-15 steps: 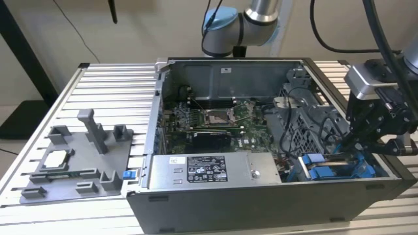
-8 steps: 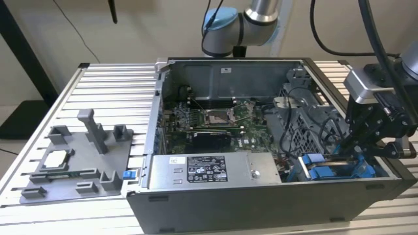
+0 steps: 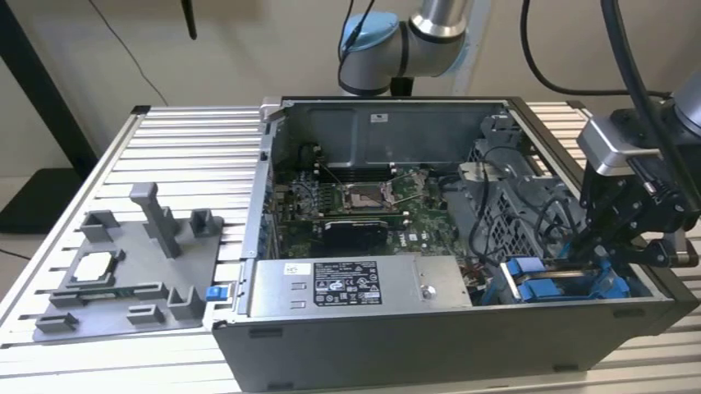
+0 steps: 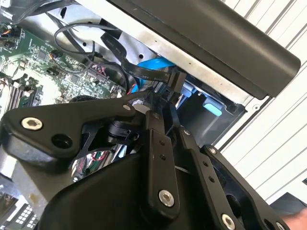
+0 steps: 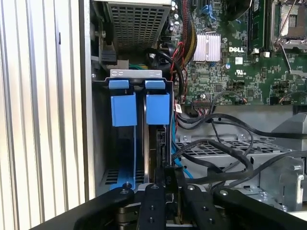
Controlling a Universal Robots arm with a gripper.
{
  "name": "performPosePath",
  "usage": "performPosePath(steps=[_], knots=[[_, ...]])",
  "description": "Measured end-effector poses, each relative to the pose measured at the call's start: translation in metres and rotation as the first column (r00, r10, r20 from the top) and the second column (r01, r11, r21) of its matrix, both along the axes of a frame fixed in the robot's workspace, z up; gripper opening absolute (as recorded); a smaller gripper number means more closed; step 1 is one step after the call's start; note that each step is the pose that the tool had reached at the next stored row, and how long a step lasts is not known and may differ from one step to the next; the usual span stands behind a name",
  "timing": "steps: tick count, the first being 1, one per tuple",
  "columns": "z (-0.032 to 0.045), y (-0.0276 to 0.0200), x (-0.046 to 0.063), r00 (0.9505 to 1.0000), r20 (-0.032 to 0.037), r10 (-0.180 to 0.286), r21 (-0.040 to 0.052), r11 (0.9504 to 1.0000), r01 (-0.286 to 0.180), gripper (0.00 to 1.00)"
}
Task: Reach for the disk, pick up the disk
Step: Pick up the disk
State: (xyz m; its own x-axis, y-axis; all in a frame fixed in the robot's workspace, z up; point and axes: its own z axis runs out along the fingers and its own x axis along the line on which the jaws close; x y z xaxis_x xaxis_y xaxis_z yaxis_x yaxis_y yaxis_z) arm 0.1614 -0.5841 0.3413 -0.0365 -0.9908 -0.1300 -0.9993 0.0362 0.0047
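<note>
The gripper [image 3: 597, 261] hangs in the drive bay at the front corner of the open case [image 3: 438, 349], on the exterior view's right. The disk [image 5: 158, 139] stands on edge in that bay, just beside a second blue carrier [image 5: 123, 109] and directly at the gripper's tip. Whether the claw has closed on it cannot be told.

Probably a robotics lab: opened computer case [image 3: 438, 349] on a slatted aluminium bench [image 3: 180, 148].
</note>
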Motion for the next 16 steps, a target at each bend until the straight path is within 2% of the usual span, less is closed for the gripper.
performPosePath(steps=[7,12,16], knots=[[-0.0010,-0.0013,0.0000,1.0000,-0.0014,-0.007,0.0000,1.0000,0.007,0.00],[-0.0025,-0.0014,0.0000,0.9999,-0.0052,-0.010,0.0000,0.9999,0.010,0.00],[-0.0055,-0.0014,0.0000,0.9999,-0.0056,-0.011,0.0005,0.9999,0.011,0.00]])
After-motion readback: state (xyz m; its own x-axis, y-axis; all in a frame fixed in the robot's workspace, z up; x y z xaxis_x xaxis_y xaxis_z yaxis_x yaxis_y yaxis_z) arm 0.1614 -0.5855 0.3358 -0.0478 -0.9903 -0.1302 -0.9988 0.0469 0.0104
